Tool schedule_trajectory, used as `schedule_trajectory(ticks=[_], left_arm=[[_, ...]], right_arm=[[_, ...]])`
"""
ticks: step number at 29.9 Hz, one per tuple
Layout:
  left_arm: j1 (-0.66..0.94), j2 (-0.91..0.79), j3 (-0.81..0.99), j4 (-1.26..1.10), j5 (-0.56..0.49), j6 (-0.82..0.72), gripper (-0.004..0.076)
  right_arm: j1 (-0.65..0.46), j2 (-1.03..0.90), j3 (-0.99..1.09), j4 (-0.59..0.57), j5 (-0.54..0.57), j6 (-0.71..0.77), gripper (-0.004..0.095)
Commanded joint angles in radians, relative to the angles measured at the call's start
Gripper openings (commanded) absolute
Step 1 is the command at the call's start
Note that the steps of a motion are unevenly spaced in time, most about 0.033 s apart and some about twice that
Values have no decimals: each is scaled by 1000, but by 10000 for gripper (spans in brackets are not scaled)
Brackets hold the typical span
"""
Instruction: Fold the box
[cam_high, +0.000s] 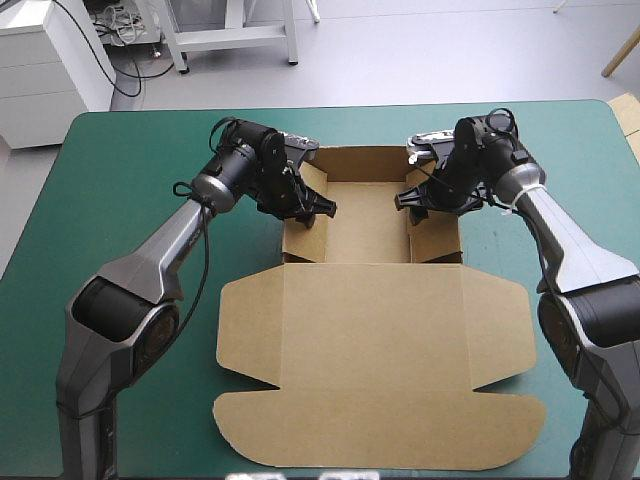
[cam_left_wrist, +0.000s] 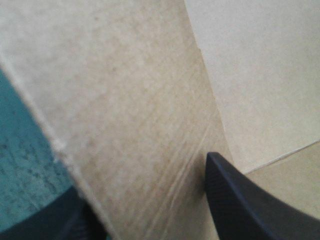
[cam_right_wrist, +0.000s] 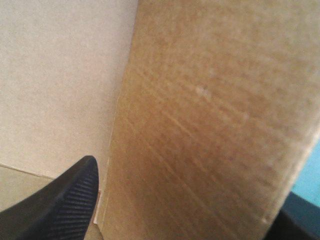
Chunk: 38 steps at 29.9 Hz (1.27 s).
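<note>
The brown box (cam_high: 372, 330) lies mid-table on the teal-green table (cam_high: 120, 170). Its lid is flat toward the near edge and its tray part sits toward the far edge, walls raised. My left jaws are part open around the left side wall (cam_left_wrist: 125, 125), one finger inside, one outside. My right jaws straddle the right side wall (cam_right_wrist: 210, 125) likewise.

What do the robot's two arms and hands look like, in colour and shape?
The left arm and the right arm have smooth silver-grey shells with rounded black joints. The left hand and the right hand are black. Each has two broad fingers shaped like curved fins, with fine ribs on the surface. A white band wraps the right forearm.
</note>
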Motion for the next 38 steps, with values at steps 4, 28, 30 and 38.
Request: schedule_trajectory(ticks=[4,28,30,38], left_arm=[[-13,-91,-36,52,18,16,395],[26,-443,-46,182,18,108,-5],[26,-486,-31,182,18,110,-8],[26,-687,222,176,18,110,-8]], right_arm=[[-20,-77,-24,28,-54,0,676],[-49,-341,-26,37,-79,-38,673],[-49,-347,-26,37,-61,-40,673],[-49,-347,-26,24,-44,-42,673]])
